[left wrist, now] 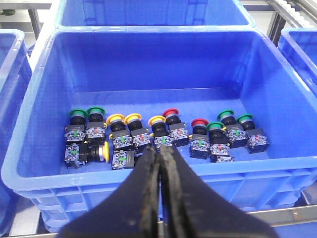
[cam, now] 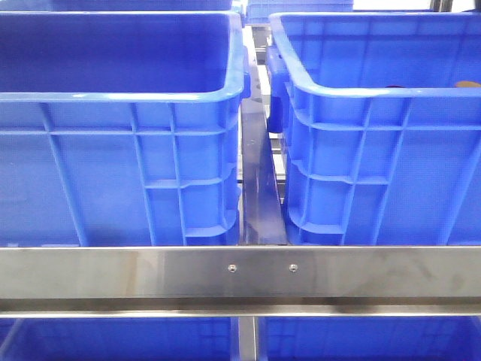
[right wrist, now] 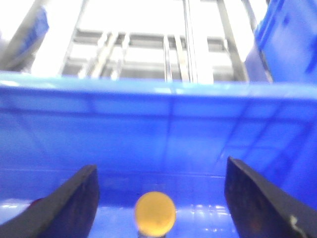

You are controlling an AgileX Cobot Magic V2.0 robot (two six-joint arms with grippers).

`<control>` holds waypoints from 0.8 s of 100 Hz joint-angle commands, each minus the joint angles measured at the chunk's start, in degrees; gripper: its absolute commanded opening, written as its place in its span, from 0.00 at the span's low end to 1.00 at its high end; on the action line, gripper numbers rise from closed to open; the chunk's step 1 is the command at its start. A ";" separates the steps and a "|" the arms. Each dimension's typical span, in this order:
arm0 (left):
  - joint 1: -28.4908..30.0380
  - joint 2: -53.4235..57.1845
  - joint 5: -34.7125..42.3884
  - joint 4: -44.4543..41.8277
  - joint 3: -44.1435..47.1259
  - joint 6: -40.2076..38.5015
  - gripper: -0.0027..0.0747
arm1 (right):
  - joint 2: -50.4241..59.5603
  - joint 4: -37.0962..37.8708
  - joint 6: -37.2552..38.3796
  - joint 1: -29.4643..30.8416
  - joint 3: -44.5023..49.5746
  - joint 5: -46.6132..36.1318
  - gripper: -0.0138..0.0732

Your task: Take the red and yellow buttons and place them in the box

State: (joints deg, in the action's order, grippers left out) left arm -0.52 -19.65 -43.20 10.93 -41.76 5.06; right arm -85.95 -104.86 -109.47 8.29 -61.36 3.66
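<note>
In the left wrist view a blue crate [left wrist: 44, 163] holds a row of push buttons: red-capped ones [left wrist: 171, 113] [left wrist: 199, 123] and yellow-capped ones [left wrist: 116, 119] [left wrist: 156, 120] among them. My left gripper [left wrist: 159, 151] is shut and empty, above the crate's near wall. My right gripper [right wrist: 161, 168] is open above a blue crate [right wrist: 163, 129]. An orange-yellow button [right wrist: 155, 214] stands below its fingers [right wrist: 74, 203], touching neither. In the front view two blue crates stand side by side [cam: 113, 150] [cam: 376, 150]. A dark red sliver [cam: 394, 85] and an orange-yellow sliver [cam: 467, 84] show at the right crate's rim. No gripper shows there.
Green-capped buttons [left wrist: 78, 113] [left wrist: 226, 114] sit among the red and yellow ones. One yellow button [left wrist: 105, 151] lies on its side. Another blue crate [left wrist: 148, 12] stands behind. A steel rail [cam: 240, 271] crosses in front of the crates, with a narrow gap [cam: 259, 188] between them.
</note>
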 commanded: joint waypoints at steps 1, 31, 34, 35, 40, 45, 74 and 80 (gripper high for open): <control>0.20 -0.70 4.34 1.11 -1.51 -0.39 0.01 | 7.22 -5.03 0.10 0.24 1.55 2.62 0.79; 0.20 -0.70 4.34 1.11 -1.51 -0.39 0.01 | 27.26 -5.03 0.10 0.24 14.49 4.32 0.78; 0.20 -0.70 4.34 1.11 -1.51 -0.39 0.01 | 29.08 -5.03 0.10 0.24 15.71 4.61 0.78; 0.20 -0.70 4.34 1.11 -1.51 -0.39 0.01 | 29.96 -5.03 0.10 0.24 16.32 4.62 0.78; 0.20 -0.70 4.34 1.11 -1.51 -0.39 0.01 | 33.01 -5.03 0.10 0.24 18.31 5.13 0.78; 0.20 -0.70 4.34 1.11 -1.51 -0.39 0.01 | 35.78 -5.03 0.10 0.24 20.19 5.87 0.78; 0.20 -0.70 4.34 1.11 -1.51 -0.39 0.01 | 49.55 -5.03 0.10 0.24 28.49 8.62 0.78; 0.20 -0.70 4.34 1.11 -1.51 -0.39 0.01 | 51.66 -5.03 0.10 0.24 29.40 8.62 0.78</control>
State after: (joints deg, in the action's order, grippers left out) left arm -0.52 -19.65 -43.20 11.02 -41.76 4.98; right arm -37.04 -104.42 -109.38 8.29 -31.43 10.22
